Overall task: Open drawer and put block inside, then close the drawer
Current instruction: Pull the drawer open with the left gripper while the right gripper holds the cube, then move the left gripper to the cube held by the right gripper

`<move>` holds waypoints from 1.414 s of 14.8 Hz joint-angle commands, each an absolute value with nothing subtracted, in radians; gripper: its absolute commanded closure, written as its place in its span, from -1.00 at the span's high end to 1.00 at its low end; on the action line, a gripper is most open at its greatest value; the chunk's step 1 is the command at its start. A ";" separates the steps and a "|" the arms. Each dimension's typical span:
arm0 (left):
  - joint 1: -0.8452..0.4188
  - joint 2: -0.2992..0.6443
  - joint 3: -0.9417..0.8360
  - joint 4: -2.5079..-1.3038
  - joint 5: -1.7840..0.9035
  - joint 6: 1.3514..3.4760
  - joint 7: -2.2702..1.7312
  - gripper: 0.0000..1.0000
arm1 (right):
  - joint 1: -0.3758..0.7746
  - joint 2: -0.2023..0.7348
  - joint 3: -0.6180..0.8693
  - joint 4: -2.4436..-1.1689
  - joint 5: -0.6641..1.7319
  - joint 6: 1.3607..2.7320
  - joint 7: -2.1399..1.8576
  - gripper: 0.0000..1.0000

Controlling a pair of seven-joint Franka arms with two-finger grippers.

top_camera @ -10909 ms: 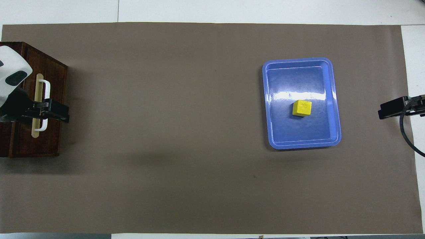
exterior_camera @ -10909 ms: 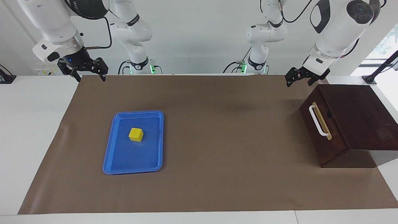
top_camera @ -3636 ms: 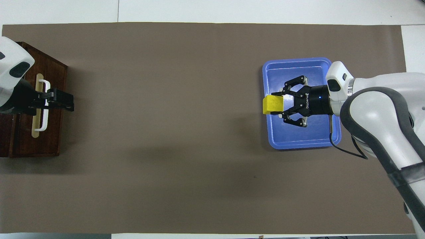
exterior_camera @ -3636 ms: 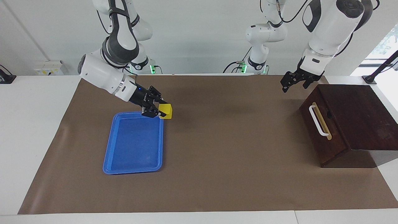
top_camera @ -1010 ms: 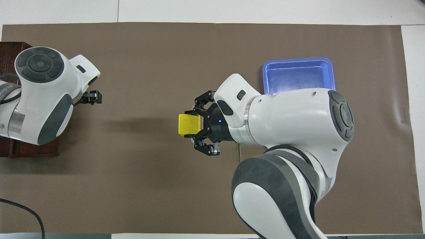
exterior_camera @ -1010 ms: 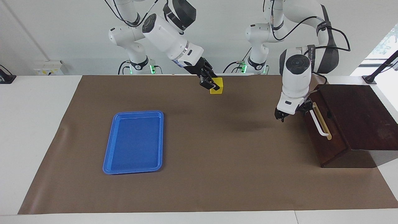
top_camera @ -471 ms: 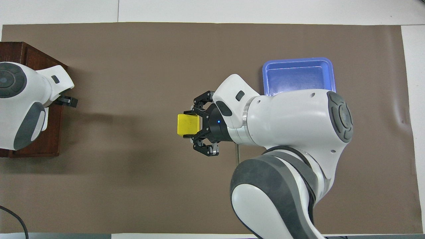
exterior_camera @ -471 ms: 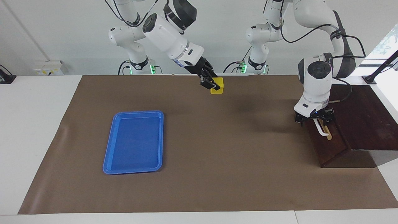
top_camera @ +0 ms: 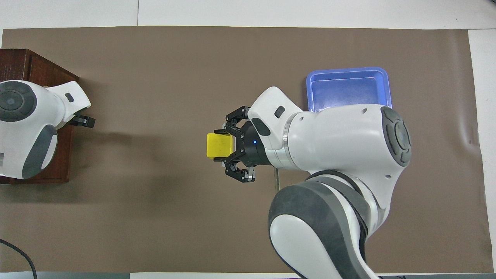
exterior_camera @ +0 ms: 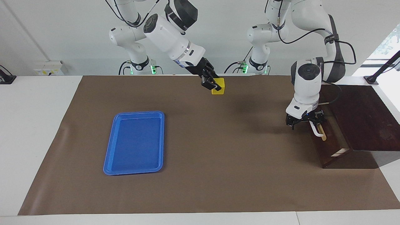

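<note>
The yellow block (exterior_camera: 219,87) is in my right gripper (exterior_camera: 213,85), which is shut on it and holds it in the air over the brown mat, mid-table; the overhead view shows the block (top_camera: 219,145) between the fingers. The dark brown drawer (exterior_camera: 330,146) stands slightly pulled out of its cabinet (exterior_camera: 362,115) at the left arm's end, with a strip of pale wood showing at its side. My left gripper (exterior_camera: 307,122) is at the white handle (exterior_camera: 316,131) and open. In the overhead view my left arm covers most of the drawer; only the left gripper's tip (top_camera: 85,121) shows.
A flat blue tray (exterior_camera: 134,142) lies on the mat toward the right arm's end, with nothing in it; it also shows in the overhead view (top_camera: 348,91), partly under my right arm. The brown mat (exterior_camera: 218,156) covers most of the table.
My left gripper has drawn the handle away from the cabinet, so the drawer has slid out a little. My right gripper has carried the block out of the tray.
</note>
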State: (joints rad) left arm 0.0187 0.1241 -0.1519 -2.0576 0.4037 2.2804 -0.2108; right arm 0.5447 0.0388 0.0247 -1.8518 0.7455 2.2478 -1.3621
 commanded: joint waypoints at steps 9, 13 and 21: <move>-0.166 0.133 -0.146 -1.997 0.201 2.245 -0.454 1.00 | 0.365 0.041 0.020 -1.844 0.735 2.103 -1.353 -1.00; -0.161 0.176 -0.146 -1.840 0.184 2.053 -0.454 1.00 | 0.321 0.038 0.018 -1.847 0.735 2.079 -1.356 -1.00; -0.230 0.169 -0.149 -1.654 -0.101 1.874 -1.185 1.00 | 0.301 0.037 0.020 -1.845 0.736 2.052 -1.367 -1.00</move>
